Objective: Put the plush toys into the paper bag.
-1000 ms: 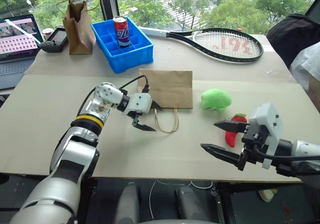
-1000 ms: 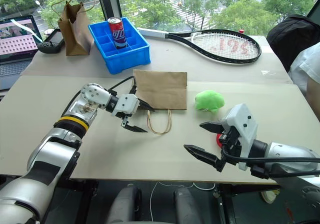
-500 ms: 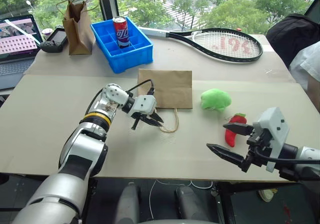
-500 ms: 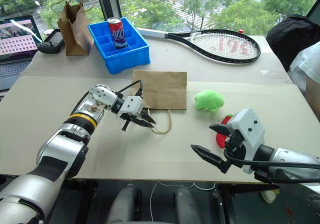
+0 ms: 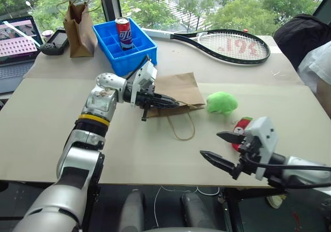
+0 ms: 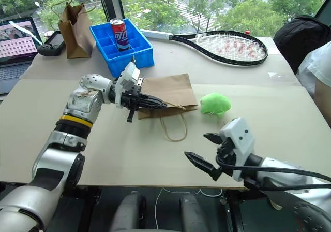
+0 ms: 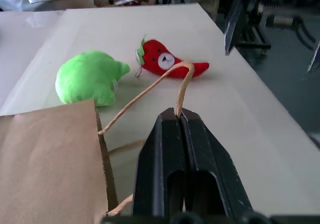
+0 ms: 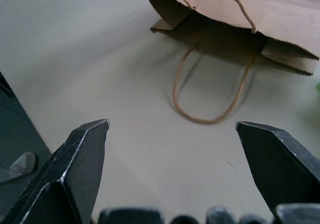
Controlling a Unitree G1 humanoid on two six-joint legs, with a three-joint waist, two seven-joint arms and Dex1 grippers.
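1. At bench centre: paper bag (image 5: 176, 89) lying flat, mouth edge raised at one side, lifted by its upper twine handle (image 7: 165, 76); second handle loop (image 5: 182, 128) resting slack on the surface.
2. Left gripper (image 5: 173, 103) closed tight on that upper handle, twine pinched between both fingers; reaching across from the bag's left side.
3. Right gripper (image 5: 220, 148) spread wide, empty, hovering near the bench's front edge, just short of the red chili toy (image 7: 165, 60).
4. Plush toys both outside the bag: green blob (image 5: 222, 102) just beside the bag's right edge, chili nearer the front, close by the blob.
5. Step in hand, as judged: opening the bag mouth by the handle; no toy loaded yet, task barely begun.
6. Next move, as judged: mouth held up and gaping, then right gripper over to the mouth's lower side to help open it; risk of the thin paper collapsing shut under a one-handle lift.
7. Surface: pale beige bench (image 5: 46, 118), flat, matte.
8. Surroundings: blue divided bin (image 5: 126, 45) with a drinks can (image 5: 123, 33), narrow darker paper bag (image 5: 78, 22), tennis racket (image 5: 227, 44), laptop (image 5: 18, 40), windows onto trees behind.
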